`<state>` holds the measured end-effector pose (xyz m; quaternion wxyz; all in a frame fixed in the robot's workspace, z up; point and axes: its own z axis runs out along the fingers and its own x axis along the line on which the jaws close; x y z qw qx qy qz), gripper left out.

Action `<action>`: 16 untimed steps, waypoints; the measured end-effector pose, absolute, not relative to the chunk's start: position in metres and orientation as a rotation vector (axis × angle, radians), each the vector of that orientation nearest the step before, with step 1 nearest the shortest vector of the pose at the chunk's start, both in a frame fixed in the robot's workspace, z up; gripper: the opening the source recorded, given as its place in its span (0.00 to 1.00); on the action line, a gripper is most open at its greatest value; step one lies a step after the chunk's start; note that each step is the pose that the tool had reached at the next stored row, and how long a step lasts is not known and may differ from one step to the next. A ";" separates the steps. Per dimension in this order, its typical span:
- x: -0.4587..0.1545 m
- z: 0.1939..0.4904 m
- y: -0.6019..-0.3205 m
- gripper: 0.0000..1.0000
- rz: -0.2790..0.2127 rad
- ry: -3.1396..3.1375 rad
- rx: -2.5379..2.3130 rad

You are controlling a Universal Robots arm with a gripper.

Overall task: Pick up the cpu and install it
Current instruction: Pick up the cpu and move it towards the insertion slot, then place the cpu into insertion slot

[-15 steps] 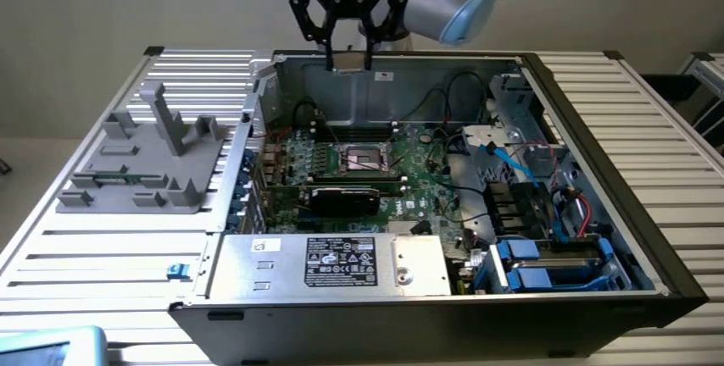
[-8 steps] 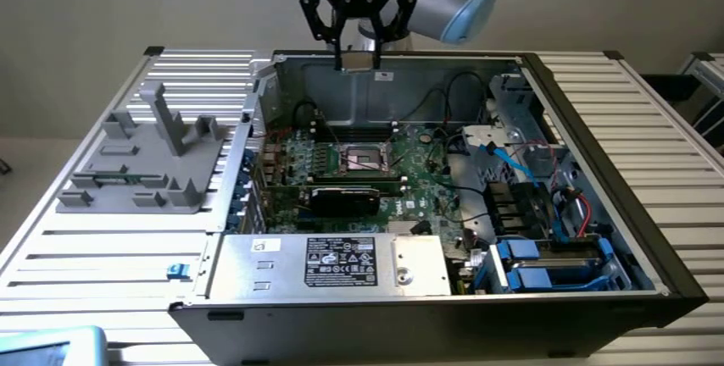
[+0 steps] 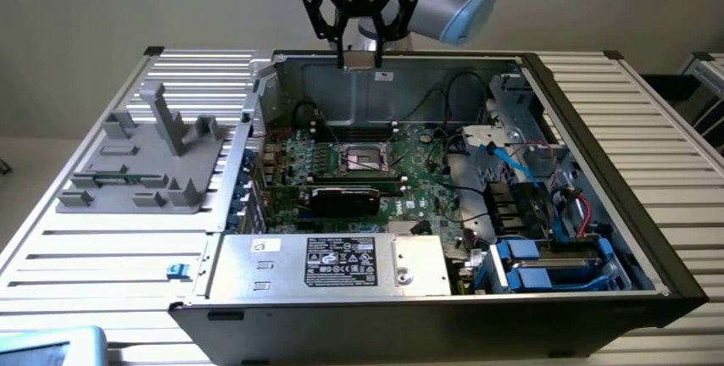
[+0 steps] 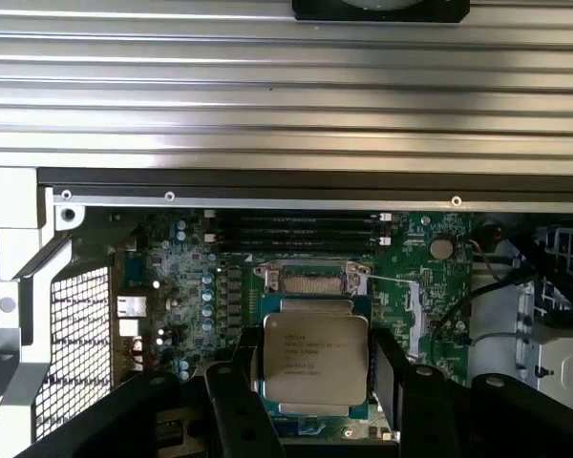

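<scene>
Transport step: gripper (image 3: 362, 61) clamped on cpu (image 4: 315, 358), above motherboard. Socket (image 3: 364, 159) open, unfilled. Judgement: seating demands square alignment, gentle descent.

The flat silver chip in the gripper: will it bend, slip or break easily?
The flat square silver-topped cpu looks rigid, unlikely to bend in the black gripper. Its smooth metal lid may slip. Thin and small, it seems light, perhaps fragile.

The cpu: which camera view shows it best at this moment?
The wrist view: the cpu is close, its silver top with printed lines facing the camera. The exterior view shows it as a small silver piece held in the gripper above the open computer case.
</scene>
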<state>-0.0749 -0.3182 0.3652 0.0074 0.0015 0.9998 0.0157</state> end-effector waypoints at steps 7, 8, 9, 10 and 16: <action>-0.075 0.365 -0.318 0.56 0.049 3.126 0.008; -0.075 0.365 -0.318 0.56 0.049 3.126 0.008; -0.075 0.365 -0.318 0.56 0.049 3.126 0.008; -0.075 0.365 -0.318 0.56 0.049 3.126 0.008; -0.075 0.365 -0.318 0.56 0.049 3.126 0.008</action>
